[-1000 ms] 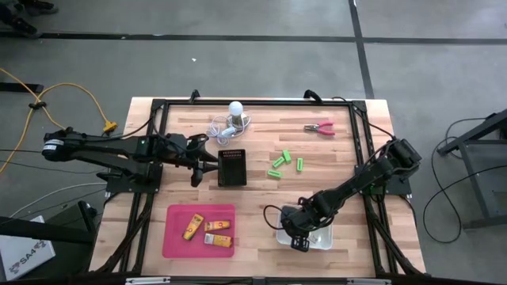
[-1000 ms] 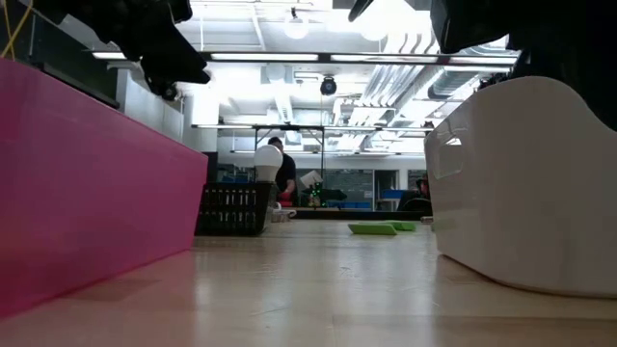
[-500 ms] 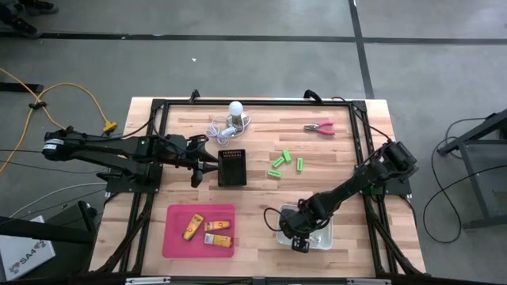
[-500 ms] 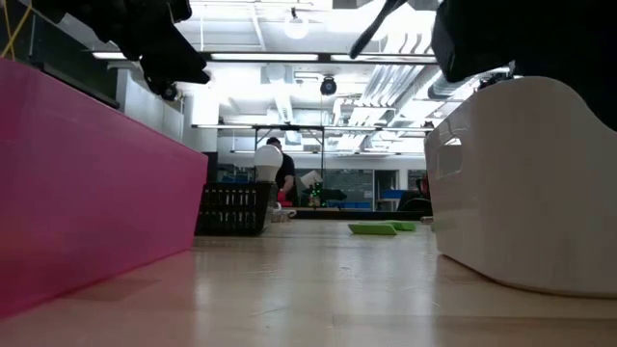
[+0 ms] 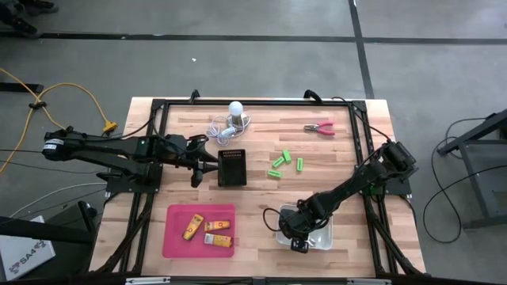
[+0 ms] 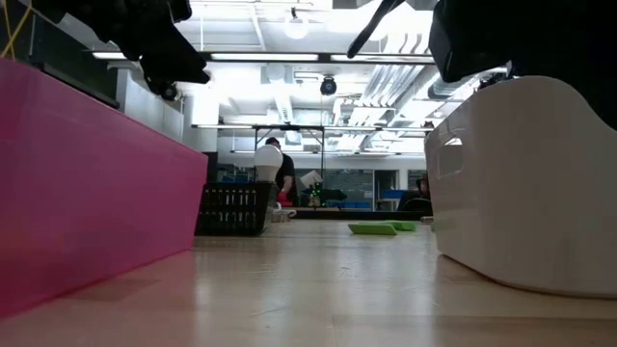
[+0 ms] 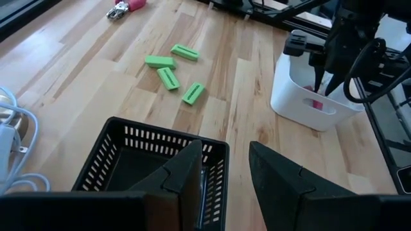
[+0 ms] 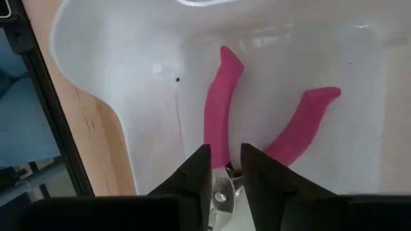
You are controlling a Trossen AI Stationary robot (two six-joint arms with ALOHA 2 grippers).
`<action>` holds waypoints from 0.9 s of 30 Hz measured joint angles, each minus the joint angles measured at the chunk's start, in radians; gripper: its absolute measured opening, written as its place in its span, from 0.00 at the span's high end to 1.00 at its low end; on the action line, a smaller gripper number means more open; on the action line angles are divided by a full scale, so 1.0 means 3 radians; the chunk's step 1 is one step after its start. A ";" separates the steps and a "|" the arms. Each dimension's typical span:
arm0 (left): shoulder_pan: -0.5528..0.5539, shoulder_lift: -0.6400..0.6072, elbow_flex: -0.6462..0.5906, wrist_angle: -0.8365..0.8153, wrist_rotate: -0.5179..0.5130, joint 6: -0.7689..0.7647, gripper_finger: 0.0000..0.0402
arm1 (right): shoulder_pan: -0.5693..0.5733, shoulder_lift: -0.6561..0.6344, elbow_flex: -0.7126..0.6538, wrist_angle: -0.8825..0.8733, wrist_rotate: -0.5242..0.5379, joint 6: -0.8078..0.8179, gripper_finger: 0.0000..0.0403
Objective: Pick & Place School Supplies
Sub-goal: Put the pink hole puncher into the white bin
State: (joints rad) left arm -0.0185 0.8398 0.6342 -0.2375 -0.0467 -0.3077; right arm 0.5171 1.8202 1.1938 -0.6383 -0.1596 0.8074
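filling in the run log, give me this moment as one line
left gripper: open, over black basket | right gripper: in white bin, fingers around pink-handled tool | green pieces: on table

The pink-handled tool [image 8: 221,115] in the white bin [image 8: 115,77] has its metal head partly in view between the right claw's fingers.

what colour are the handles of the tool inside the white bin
Pink. The tool lies in the white bin, clearest in the right wrist view.

Overhead view above table [image 5: 261,150]; low view level; both sharing white bin [image 5: 321,236].
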 joint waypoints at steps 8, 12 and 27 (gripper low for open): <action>0.0000 0.0000 0.0000 -0.0001 0.0000 0.0000 0.68 | -0.0009 -0.0012 0.0000 -0.0002 0.0000 -0.0028 0.82; 0.0000 0.0000 0.0000 -0.0001 0.0001 0.0000 0.68 | -0.0055 -0.0092 0.0001 -0.0019 -0.0119 -0.0030 0.83; 0.0001 -0.0001 0.0000 -0.0003 0.0003 0.0039 0.68 | -0.0613 -0.0750 0.0000 -0.0547 -0.0496 -0.0327 0.83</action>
State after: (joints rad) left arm -0.0182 0.8394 0.6342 -0.2383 -0.0460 -0.2961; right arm 0.3331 1.5953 1.1938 -0.8023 -0.3083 0.7094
